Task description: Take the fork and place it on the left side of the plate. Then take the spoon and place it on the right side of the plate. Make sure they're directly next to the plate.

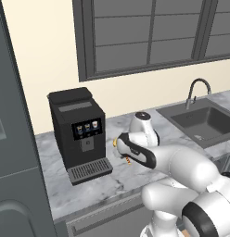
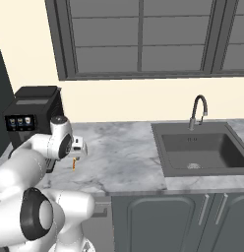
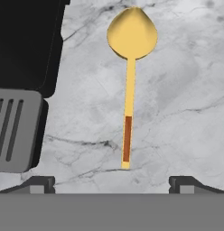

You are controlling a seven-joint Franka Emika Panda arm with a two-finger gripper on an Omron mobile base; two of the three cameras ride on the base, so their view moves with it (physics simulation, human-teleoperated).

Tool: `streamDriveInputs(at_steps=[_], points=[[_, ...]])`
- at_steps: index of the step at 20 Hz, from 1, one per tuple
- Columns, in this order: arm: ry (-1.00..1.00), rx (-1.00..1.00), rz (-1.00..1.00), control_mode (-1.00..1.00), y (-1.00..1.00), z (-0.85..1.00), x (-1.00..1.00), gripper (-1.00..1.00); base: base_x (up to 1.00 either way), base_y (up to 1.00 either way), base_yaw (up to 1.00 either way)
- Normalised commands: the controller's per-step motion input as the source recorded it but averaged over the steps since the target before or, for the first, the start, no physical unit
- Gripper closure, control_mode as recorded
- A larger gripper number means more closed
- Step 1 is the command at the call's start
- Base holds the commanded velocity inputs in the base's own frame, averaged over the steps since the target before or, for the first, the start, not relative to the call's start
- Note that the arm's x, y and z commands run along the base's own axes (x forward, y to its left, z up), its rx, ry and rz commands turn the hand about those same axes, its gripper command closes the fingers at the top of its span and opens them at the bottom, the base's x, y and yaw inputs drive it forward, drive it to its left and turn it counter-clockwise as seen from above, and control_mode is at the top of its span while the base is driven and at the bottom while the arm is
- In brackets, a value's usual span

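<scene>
The yellow-gold spoon (image 3: 130, 81) lies flat on the marble counter, its bowl pointing away from the hand and its handle end, marked with a red-brown stripe, nearest the fingers. My gripper (image 3: 113, 186) hovers above it, open, with the two fingertips (image 3: 39, 185) wide apart and nothing between them. The handle end sits just ahead of the gap, roughly centred. From the base, a bit of the spoon (image 1: 129, 160) peeks out under the hand, also the spoon (image 2: 74, 164) below the hand in the right base view. The fork and the plate are out of view.
A black coffee machine (image 1: 79, 132) with a slotted drip tray (image 3: 16, 131) stands close to the left of the spoon. A sink (image 2: 202, 152) with a curved faucet (image 2: 198, 110) is set into the counter to the right. A window runs along the wall behind.
</scene>
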Motion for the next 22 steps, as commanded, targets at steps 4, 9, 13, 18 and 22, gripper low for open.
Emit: streamDriveInputs(at_steps=[4,9,13,18,22], points=[[-0.05,0.0,0.0,-1.0,0.06,-0.12,0.05,-1.0,0.0,0.0,0.0],[-0.04,0.0,0.0,-1.0,0.03,-0.08,0.09,-1.0,0.0,0.0,0.0],[-0.03,0.0,0.0,-1.0,0.0,-0.12,0.05,-1.0,0.0,0.0,0.0],[0.0,0.0,0.0,-1.0,0.0,-0.13,0.06,-1.0,0.0,0.0,0.0],[0.0,0.0,0.0,-1.0,0.0,-0.12,0.07,-1.0,0.0,0.0,0.0]])
